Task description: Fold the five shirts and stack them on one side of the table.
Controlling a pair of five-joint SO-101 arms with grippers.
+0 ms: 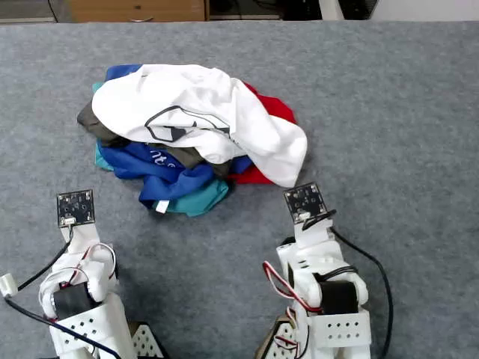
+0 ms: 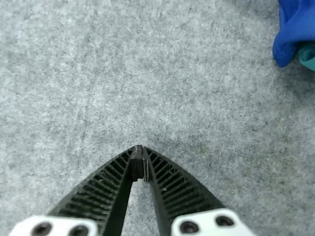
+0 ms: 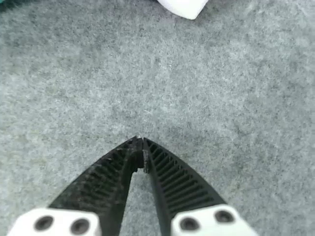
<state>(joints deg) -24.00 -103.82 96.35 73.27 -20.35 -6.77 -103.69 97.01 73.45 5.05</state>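
A heap of shirts lies at the middle of the grey table. The white shirt (image 1: 198, 112) covers the top, with a red one (image 1: 273, 108), a blue one (image 1: 161, 168), a teal one (image 1: 194, 198) and a dark olive one (image 1: 97, 127) under it. My left gripper (image 2: 138, 156) is shut over bare carpet near the front left, apart from the heap; the blue shirt's edge (image 2: 293, 29) and a teal bit (image 2: 307, 56) lie off to one side. My right gripper (image 3: 140, 147) is also shut over bare carpet, close to the white shirt's tip (image 3: 182, 7).
Both arm bases (image 1: 82, 314) (image 1: 325, 299) stand at the table's front edge with loose cables. Grey carpet (image 1: 397, 112) stretches free to the right and left of the heap. Wooden furniture (image 1: 135, 9) stands beyond the table's far edge.
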